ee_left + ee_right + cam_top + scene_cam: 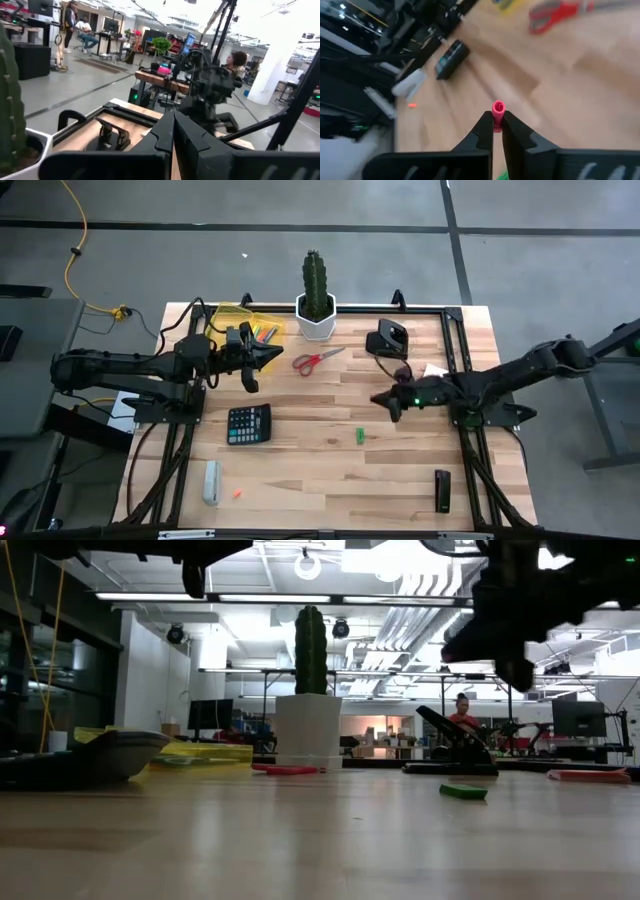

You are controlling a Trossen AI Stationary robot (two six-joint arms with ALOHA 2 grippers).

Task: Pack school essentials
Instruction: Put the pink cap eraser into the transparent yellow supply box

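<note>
Our right gripper (496, 126) clamps red-tipped pen (498, 108), lifted for carrying toward yellow tray (232, 315) beside our closed, empty left gripper (272, 356).

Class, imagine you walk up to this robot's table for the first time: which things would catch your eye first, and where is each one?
Probably the tall green cactus in its white pot at the table's far edge, with the red-handled scissors lying just in front of it. The right gripper hangs over the table's right side, shut on a small red piece. The left gripper hovers beside the yellow tray at the far left, fingers closed.
</note>
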